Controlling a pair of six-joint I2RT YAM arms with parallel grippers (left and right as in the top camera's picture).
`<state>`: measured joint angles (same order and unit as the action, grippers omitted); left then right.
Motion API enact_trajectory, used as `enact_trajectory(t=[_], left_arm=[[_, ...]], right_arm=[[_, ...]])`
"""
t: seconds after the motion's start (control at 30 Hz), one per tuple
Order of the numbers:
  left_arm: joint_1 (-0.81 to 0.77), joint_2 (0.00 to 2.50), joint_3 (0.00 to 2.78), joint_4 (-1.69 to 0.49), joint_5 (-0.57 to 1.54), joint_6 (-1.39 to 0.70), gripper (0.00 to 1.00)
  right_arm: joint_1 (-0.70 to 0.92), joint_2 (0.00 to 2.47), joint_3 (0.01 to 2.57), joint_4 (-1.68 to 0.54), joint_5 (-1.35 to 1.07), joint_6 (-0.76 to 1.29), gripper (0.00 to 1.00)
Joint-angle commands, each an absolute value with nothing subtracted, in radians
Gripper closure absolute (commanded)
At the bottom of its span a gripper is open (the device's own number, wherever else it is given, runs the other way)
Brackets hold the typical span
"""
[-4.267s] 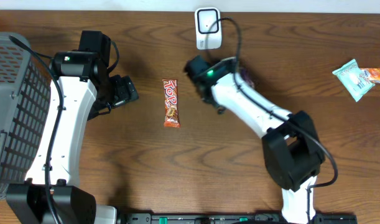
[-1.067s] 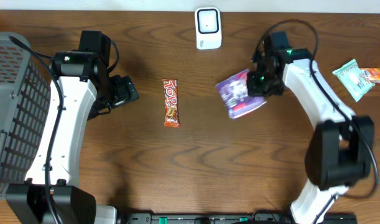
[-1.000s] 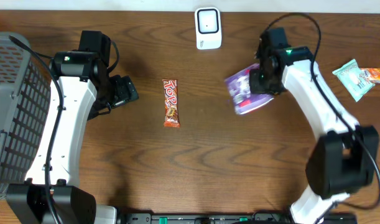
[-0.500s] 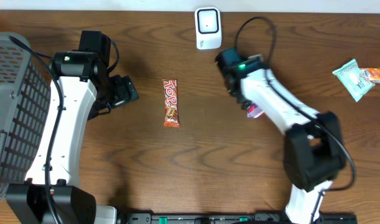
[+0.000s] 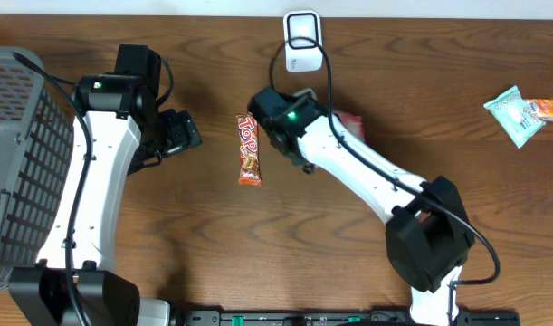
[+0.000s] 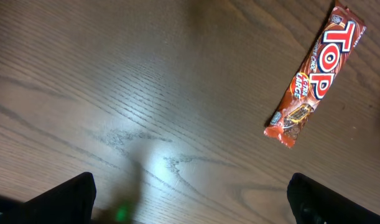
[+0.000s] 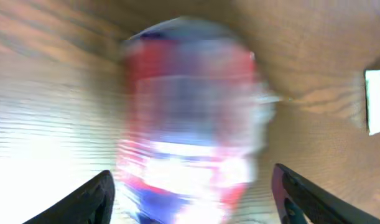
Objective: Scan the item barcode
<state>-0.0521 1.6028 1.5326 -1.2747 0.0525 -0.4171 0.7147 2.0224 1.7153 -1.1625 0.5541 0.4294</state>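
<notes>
Blur is smearing the red-and-blue snack packet point(image 7: 190, 118), which is sitting just ahead of the widely spread fingers point(image 7: 84, 199) of the right gripper point(image 7: 193, 177), not clearly touching either, near the white scanner point(image 5: 302, 41) on the wooden table point(image 5: 167, 235).

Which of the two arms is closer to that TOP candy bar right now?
Right. The right arm reaches right up beside the candy bar; the left gripper is open, a clear gap away on the bar's other side.
</notes>
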Motion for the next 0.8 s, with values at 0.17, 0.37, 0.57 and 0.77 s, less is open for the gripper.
enact_trajectory(t=[0.17, 0.37, 0.57, 0.77], left_arm=[[-0.050, 1.608, 1.531, -1.275, 0.041, -0.404, 0.02], [-0.050, 1.608, 1.531, -1.275, 0.041, -0.404, 0.02], [-0.050, 1.608, 1.531, -1.275, 0.041, -0.404, 0.02], [-0.050, 1.608, 1.531, -1.275, 0.041, -0.404, 0.02]], right_arm=[[0.602, 2.025, 1.892, -1.230, 0.380, 0.425, 0.19], [0.431, 2.030, 1.832, -1.231, -0.004, 0.242, 0.19], [0.320, 2.030, 1.690, -1.212, -0.175, 0.132, 0.18], [0.262, 2.030, 1.514, -1.049, -0.348, 0.086, 0.20]])
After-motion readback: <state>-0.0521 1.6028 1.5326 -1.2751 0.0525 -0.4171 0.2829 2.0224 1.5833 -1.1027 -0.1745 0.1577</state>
